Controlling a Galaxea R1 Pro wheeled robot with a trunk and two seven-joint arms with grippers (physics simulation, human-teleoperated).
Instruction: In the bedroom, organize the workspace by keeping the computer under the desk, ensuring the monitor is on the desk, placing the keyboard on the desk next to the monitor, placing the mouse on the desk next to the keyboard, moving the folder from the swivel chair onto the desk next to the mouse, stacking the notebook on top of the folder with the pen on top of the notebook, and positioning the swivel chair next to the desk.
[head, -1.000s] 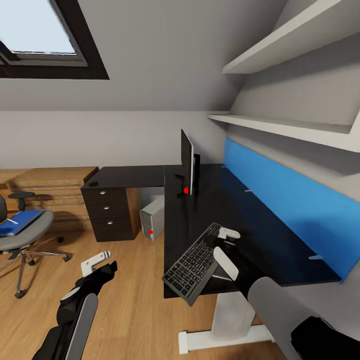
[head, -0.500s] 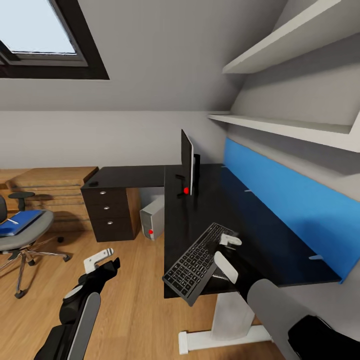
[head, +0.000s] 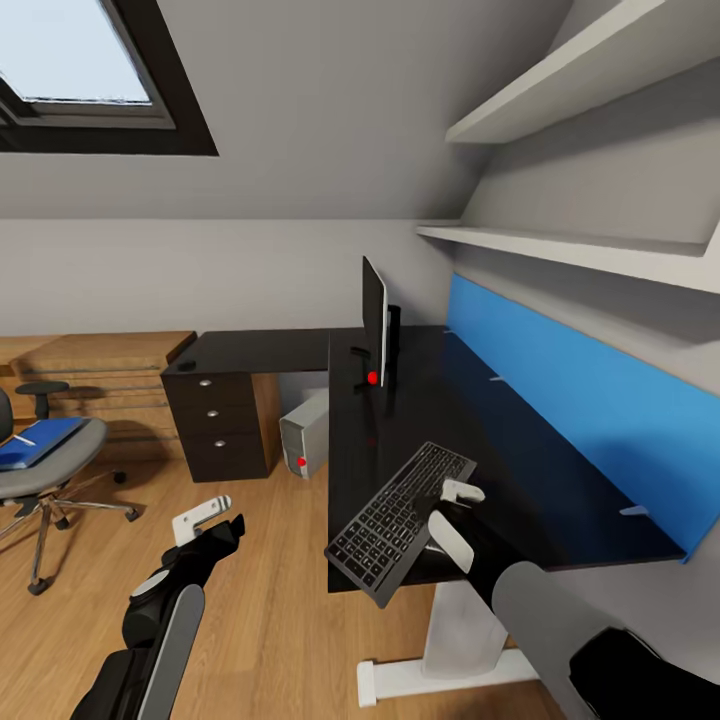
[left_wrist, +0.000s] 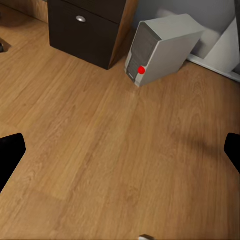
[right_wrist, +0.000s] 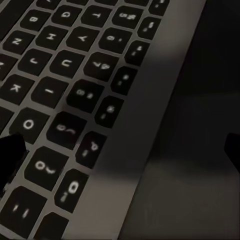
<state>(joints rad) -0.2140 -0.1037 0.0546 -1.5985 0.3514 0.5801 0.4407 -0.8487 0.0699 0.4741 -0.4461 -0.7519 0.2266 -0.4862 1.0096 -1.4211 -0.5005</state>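
currently, head view: the keyboard (head: 400, 521) lies on the desk (head: 500, 440), its near corner past the desk's front edge, well short of the monitor (head: 374, 322). the right gripper (head: 452, 512) sits at its edge, spread and holding nothing. placing appears to be the step; next likely a nudge toward the monitor.

left wrist view: left gripper fingertips (left_wrist: 10, 155) parted, empty, over wood floor (left_wrist: 100, 150); the computer (left_wrist: 162, 47) stands beside the desk's drawers.

right wrist view: keys and silver rim on the black top.
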